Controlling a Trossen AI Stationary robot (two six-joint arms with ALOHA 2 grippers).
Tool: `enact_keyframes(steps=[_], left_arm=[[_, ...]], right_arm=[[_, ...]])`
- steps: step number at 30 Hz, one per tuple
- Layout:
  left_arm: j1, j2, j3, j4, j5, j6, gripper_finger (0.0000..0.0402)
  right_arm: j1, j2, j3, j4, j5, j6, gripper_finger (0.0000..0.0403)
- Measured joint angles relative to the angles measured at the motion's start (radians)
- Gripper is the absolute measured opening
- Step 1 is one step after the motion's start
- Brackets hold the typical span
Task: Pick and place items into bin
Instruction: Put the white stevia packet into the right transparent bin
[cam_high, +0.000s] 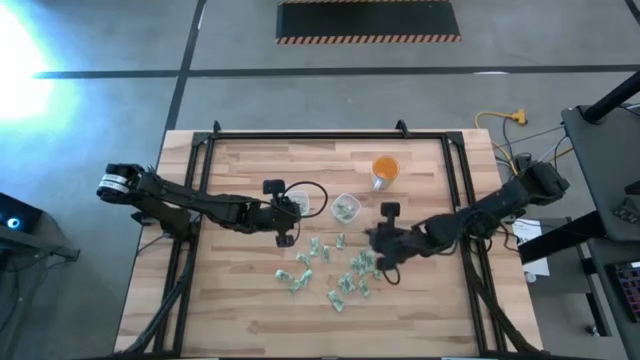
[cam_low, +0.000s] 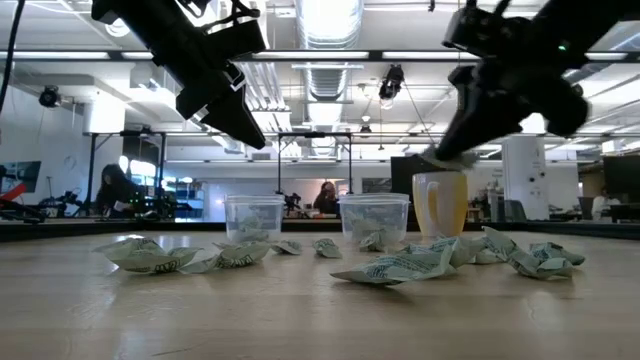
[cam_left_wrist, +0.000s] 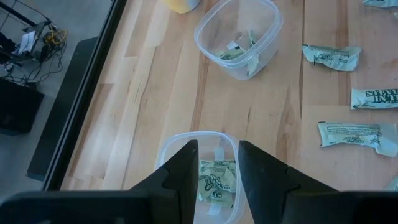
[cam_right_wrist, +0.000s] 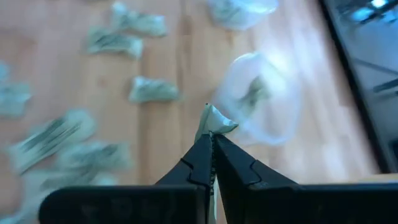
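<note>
Nearest the low camera, the crumpled green-and-white wrappers (cam_low: 400, 267) lie scattered across the wooden table (cam_low: 300, 320); their printing is too small to read there. In the high view the same wrappers (cam_high: 340, 270) form a loose cluster at mid-table, between the two arms and nearer the front edge.

The right gripper (cam_right_wrist: 211, 138) is raised above the table at the right side of that cluster, its fingers pressed together on one pinched wrapper (cam_right_wrist: 214, 121). Only a pale crumpled tip of that piece stands clear of the fingertips; the rest is hidden between them. The right wrist view is blurred, so the loose wrappers below appear only as soft pale-green shapes. In the low view the right gripper (cam_low: 455, 150) hangs in front of the orange cup (cam_low: 440, 205), partly masking it.

The left gripper (cam_left_wrist: 217, 163) hovers directly over the left clear cup (cam_left_wrist: 180, 144), fingers narrowly apart and holding nothing. A wrapper in the cup (cam_left_wrist: 216, 177) is visible between the fingers; the cup's near rim is cut off by the gripper body.

Farther on stands the second clear cup (cam_left_wrist: 239, 34), with wrappers inside. Flat wrappers (cam_left_wrist: 329, 56) lie beside it, well apart from the left gripper. The orange cup (cam_high: 385, 170) stands farthest back.

Beyond the table, seated persons (cam_low: 115, 190) are dimly visible.
</note>
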Motion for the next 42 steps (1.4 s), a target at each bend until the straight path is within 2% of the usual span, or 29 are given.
enact_keyframes(steps=[10,17,21,25,35,42], left_arm=[[0.000,0.000,0.000,0.000,0.000,-0.001,0.0099],[0.000,0.000,0.000,0.000,0.000,-0.002,0.0099],[0.000,0.000,0.000,0.000,0.000,-0.002,0.0099],[0.000,0.000,0.000,0.000,0.000,-0.003,0.0099],[0.000,0.000,-0.010,0.000,0.001,-0.027,0.0099],[-0.001,0.000,-0.010,-0.001,0.001,-0.026,0.0099]], right_arm=[[-0.140,0.001,0.005,0.148,0.007,-0.125,0.0011],[-0.255,0.001,0.004,0.236,-0.138,-0.168,0.0011],[-0.300,0.002,0.004,0.287,-0.160,-0.198,0.0011],[-0.341,0.014,0.004,0.333,-0.243,-0.213,0.0011],[-0.390,0.144,0.003,0.383,-0.261,-0.238,0.0011],[-0.394,0.162,0.003,0.388,-0.259,-0.231,0.0011]])
